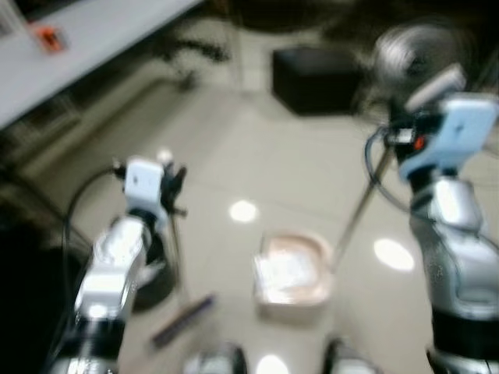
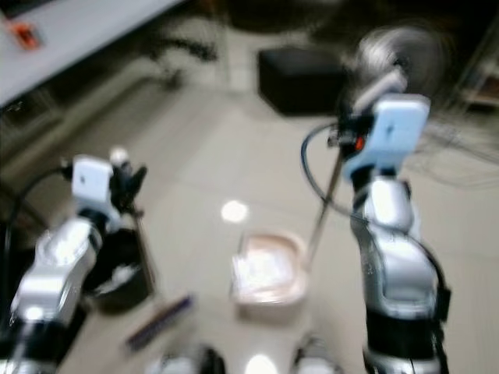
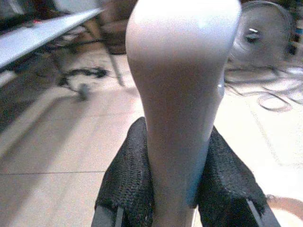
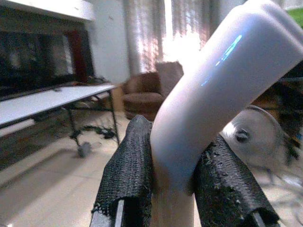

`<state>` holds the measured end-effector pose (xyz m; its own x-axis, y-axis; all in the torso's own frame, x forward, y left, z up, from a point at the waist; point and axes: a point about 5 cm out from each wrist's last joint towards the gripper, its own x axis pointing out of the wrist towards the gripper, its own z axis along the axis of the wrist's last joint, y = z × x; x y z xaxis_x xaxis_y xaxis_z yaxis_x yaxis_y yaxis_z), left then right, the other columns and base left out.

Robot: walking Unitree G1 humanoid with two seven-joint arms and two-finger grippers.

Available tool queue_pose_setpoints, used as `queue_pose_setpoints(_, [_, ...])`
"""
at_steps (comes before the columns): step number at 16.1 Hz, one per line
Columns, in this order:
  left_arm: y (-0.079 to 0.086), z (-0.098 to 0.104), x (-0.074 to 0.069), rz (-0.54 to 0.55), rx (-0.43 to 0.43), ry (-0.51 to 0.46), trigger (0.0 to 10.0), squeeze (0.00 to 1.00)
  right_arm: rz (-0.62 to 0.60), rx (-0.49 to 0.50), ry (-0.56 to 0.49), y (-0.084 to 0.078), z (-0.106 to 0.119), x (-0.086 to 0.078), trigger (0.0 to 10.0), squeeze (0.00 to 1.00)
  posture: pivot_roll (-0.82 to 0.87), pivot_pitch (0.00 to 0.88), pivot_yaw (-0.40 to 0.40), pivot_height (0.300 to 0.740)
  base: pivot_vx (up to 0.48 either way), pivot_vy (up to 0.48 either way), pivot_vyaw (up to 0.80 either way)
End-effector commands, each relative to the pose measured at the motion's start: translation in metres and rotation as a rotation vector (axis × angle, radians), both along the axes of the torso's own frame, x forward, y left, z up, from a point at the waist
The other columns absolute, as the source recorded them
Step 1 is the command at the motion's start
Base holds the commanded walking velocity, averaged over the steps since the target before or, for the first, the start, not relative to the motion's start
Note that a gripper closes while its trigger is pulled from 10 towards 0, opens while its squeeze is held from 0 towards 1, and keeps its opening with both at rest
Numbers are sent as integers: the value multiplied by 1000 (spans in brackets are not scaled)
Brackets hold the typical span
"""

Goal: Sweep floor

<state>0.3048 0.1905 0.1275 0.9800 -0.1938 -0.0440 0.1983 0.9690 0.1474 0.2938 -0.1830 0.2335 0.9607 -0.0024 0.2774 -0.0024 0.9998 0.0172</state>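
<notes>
The left gripper (image 3: 176, 189) is clamping its black padded fingers (image 3: 128, 175) tight on the pale rounded plastic handle (image 3: 182, 80) of a thin dark-shafted broom (image 1: 173, 253), whose purplish brush head (image 1: 183, 319) is lying on the floor near the robot's feet. Just to its right, the pinkish-white plastic dustpan (image 1: 292, 269) is sitting flat on the tiles, and its slim metal pole (image 1: 366, 199) is rising to the right gripper (image 4: 175, 189), which is squeezing shut on the pole's white curved grip (image 4: 213, 90).

The head views are smearing badly, so the robot is probably moving, and that is the main risk as I judge it: a swing of either long tool could be striking the round grey standing fan (image 1: 413, 47) or catching the loose cables (image 3: 265, 90) coiled on the floor beside it. A careless stroke could also be knocking the dustpan aside.

The floor is glossy beige tile (image 1: 257, 148), reflecting ceiling lights. A long white table (image 1: 101, 31) is standing at the left, a black box (image 1: 312, 78) ahead, and a brown armchair (image 4: 147, 92) is sitting by curtained windows.
</notes>
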Motion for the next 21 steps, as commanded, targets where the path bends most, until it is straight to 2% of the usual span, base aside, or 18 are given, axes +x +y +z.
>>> queue_pose_setpoints(1, [1,18,-3,13,11,-67,10000,0,41,-5,-40,5,18,-2,10000,0,-65,41,109,740,0,0,0])
queue_pose_setpoints(3, [3,16,-7,34,19,-50,10000,0,74,-8,-29,11,25,-2,10000,0,-65,36,104,740,0,0,0])
queue_pose_setpoints(7, [-1,18,-10,29,31,-44,10000,0,83,7,-17,10,32,-4,10000,0,-68,24,107,740,0,0,0])
queue_pose_setpoints(16, [-6,16,-13,20,41,-25,10000,0,83,72,5,8,28,-9,10000,0,-68,13,109,740,0,338,0])
queue_pose_setpoints(21, [0,13,-18,38,54,-4,10000,0,44,160,-1,1,23,-10,10000,0,-62,22,112,740,0,355,0])
